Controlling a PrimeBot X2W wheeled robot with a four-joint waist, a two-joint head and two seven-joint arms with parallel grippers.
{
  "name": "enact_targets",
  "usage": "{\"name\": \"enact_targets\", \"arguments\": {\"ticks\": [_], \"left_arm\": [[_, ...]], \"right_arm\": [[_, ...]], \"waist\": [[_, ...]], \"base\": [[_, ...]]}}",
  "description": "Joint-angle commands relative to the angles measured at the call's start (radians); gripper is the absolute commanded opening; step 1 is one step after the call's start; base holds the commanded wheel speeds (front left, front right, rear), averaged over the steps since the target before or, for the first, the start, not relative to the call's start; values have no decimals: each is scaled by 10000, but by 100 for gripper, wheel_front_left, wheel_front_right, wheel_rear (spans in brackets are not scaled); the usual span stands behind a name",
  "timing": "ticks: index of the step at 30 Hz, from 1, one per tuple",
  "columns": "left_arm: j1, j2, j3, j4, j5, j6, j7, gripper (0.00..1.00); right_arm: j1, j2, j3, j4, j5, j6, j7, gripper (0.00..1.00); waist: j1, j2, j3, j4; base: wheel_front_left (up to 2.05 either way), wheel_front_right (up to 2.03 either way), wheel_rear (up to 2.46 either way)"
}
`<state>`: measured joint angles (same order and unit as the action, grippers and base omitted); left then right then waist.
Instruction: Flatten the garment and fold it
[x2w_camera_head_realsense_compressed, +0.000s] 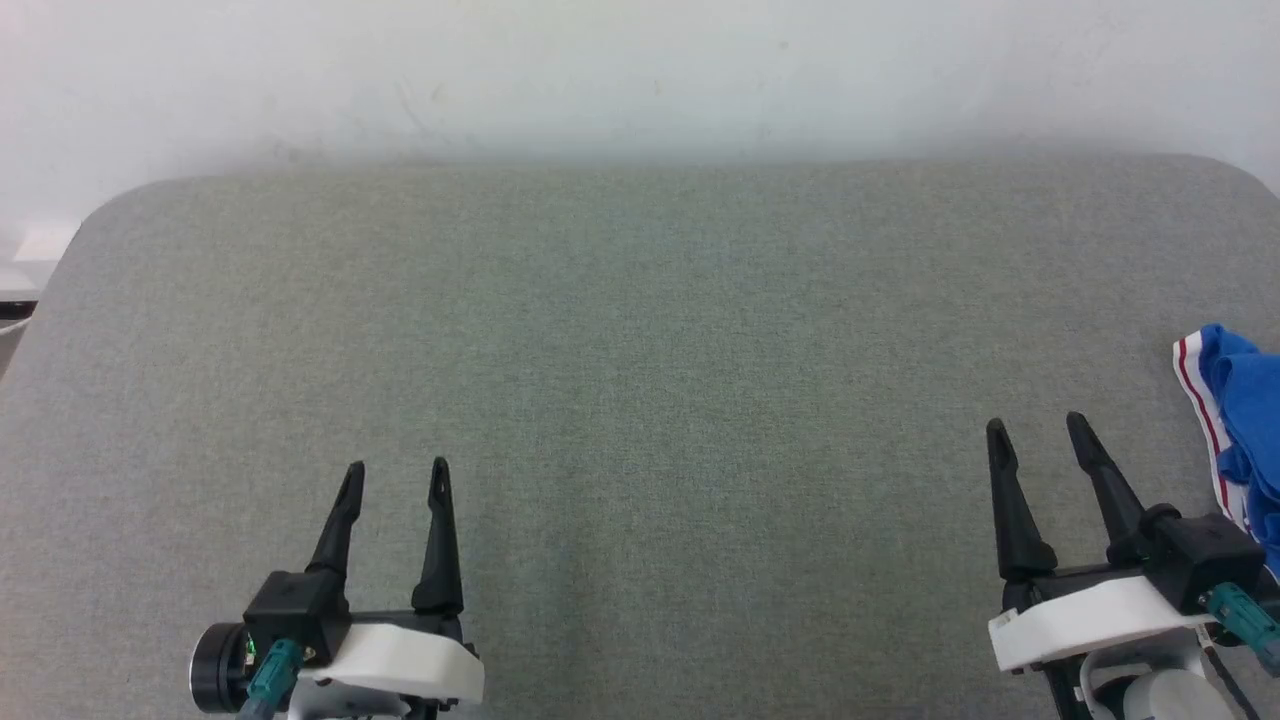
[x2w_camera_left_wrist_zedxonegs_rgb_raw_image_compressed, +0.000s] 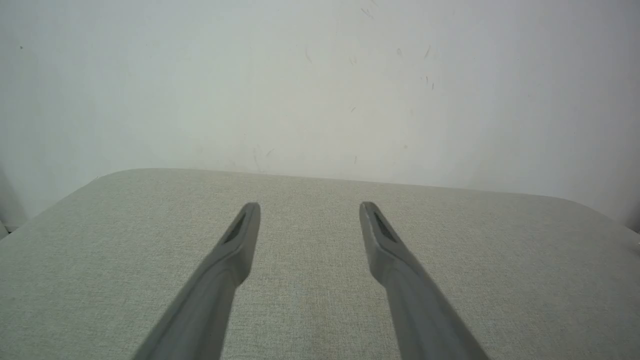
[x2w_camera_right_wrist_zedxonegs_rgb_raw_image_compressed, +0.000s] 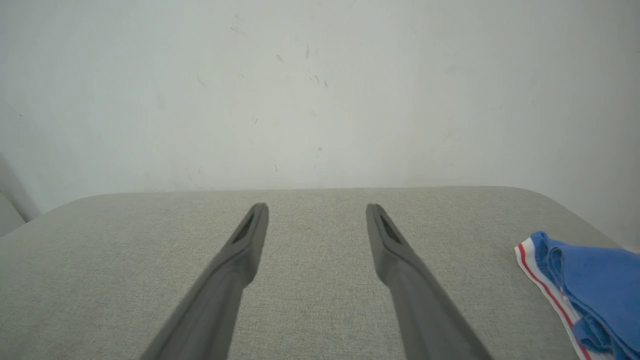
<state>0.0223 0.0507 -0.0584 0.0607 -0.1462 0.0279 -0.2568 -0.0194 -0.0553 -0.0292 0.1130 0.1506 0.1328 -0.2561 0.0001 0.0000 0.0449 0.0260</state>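
Observation:
The garment (x2w_camera_head_realsense_compressed: 1240, 420) is a crumpled royal blue shirt with a white and red striped edge, lying at the far right edge of the grey padded table (x2w_camera_head_realsense_compressed: 640, 330); part of it runs out of the head view. In the right wrist view the garment (x2w_camera_right_wrist_zedxonegs_rgb_raw_image_compressed: 585, 290) sits at the lower right, clear of the fingers. My right gripper (x2w_camera_head_realsense_compressed: 1035, 428) stands open just left of it, apart from it, nothing between its fingers. My left gripper (x2w_camera_head_realsense_compressed: 397, 470) is open and empty near the front left. Both grippers also appear in their wrist views, the left gripper (x2w_camera_left_wrist_zedxonegs_rgb_raw_image_compressed: 310, 206) and the right gripper (x2w_camera_right_wrist_zedxonegs_rgb_raw_image_compressed: 317, 207).
A white wall (x2w_camera_head_realsense_compressed: 640, 70) rises behind the table's far edge. The table has rounded far corners. At the far left, beyond the table, a small white and dark object (x2w_camera_head_realsense_compressed: 20, 290) shows partly.

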Motion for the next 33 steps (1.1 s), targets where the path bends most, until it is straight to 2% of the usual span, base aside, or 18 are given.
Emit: {"name": "enact_targets", "arguments": {"ticks": [1, 10, 11, 33], "left_arm": [[147, -5, 27, 53, 108, 54, -49, 100], [174, -5, -10, 56, -181, 192, -49, 100], [20, 0, -23, 54, -192, 125, 4, 0], [-24, -1, 68, -51, 72, 58, 424, 0]], "right_arm": [[72, 40, -2, -20, -95, -21, -53, 100], [71, 49, 115, -79, 105, -21, -55, 100], [3, 13, 77, -37, 78, 0, 2, 0], [33, 15, 98, -207, -175, -3, 414, 0]], "waist": [[-1, 0, -10, -2], [-1, 0, -41, -10], [-1, 0, -43, -10], [0, 0, -109, -51]], "base": [[0, 0, 0], [0, 0, 0], [0, 0, 0], [0, 0, 0]]}}
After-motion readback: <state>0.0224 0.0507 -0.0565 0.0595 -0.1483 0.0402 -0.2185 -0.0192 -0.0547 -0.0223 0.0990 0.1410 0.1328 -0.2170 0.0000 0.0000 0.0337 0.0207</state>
